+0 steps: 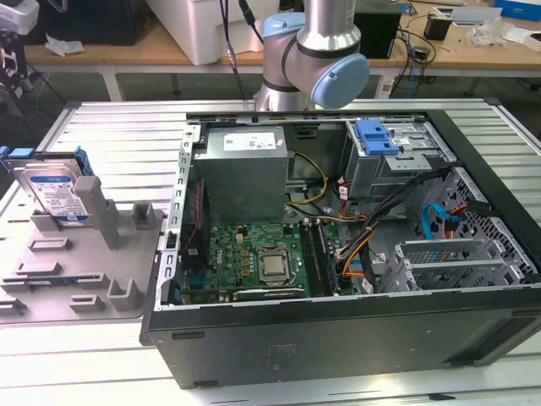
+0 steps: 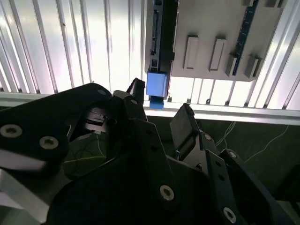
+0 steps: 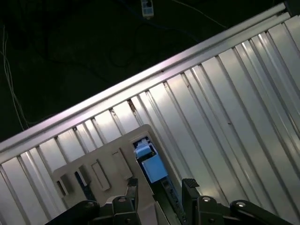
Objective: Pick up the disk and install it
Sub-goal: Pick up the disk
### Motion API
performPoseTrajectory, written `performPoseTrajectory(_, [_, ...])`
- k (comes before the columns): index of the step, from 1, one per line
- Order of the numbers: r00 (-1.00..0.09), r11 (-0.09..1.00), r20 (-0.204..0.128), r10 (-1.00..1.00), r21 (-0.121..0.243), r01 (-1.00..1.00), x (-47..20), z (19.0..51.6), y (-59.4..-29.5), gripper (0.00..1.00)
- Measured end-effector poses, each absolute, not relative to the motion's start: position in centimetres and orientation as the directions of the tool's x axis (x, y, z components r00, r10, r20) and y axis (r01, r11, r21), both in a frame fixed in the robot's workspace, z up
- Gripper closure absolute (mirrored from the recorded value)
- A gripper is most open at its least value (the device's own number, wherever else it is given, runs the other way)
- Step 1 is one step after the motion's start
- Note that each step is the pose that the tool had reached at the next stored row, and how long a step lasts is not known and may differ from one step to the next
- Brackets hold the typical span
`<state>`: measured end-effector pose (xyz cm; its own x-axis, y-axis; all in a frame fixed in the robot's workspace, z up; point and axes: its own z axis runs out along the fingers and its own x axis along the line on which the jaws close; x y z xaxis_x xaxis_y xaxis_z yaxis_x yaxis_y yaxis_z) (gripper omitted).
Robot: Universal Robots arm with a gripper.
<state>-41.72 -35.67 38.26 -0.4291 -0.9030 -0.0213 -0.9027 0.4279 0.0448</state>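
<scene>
Along the bench's edge at the exterior view's left, a grey fixture carries the disk. It stands on edge in the fixture, tilted slightly back, with its white and blue label facing the camera and its blue carrier showing along the rim, just beside a tall grey post. Across the bench's middle and toward the exterior view's right lies an open computer case. Inside it are a green motherboard, a grey power supply toward the far edge, and a metal drive bay with a blue plastic tab on top. Behind the case, at the bench's far edge, the arm rises out of the picture. In both wrist views the claw looks down on the fixture from above, its two dark fingers spread partly apart and gripping nothing. In the second wrist view the disk's blue end sits in line with the gap between the fingertips, clear of both, and its dark edge runs away across the grey fixture. In the first wrist view the claw is partly open and empty, the blue end of the disk shows beyond the fingertips, and the fixture sits close to the bench's edge with dark floor past it.
</scene>
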Motion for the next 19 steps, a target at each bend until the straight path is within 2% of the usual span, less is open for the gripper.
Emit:
performPoseTrajectory(7, [-0.304, 0.303, -0.021, -0.952, 0.045, -0.952, -41.72, 38.15, -35.65, 0.50])
performPoseTrajectory(19, [-0.019, 0.019, -0.021, -1.000, 0.045, -0.999, -41.73, 37.96, -35.53, 0.50])
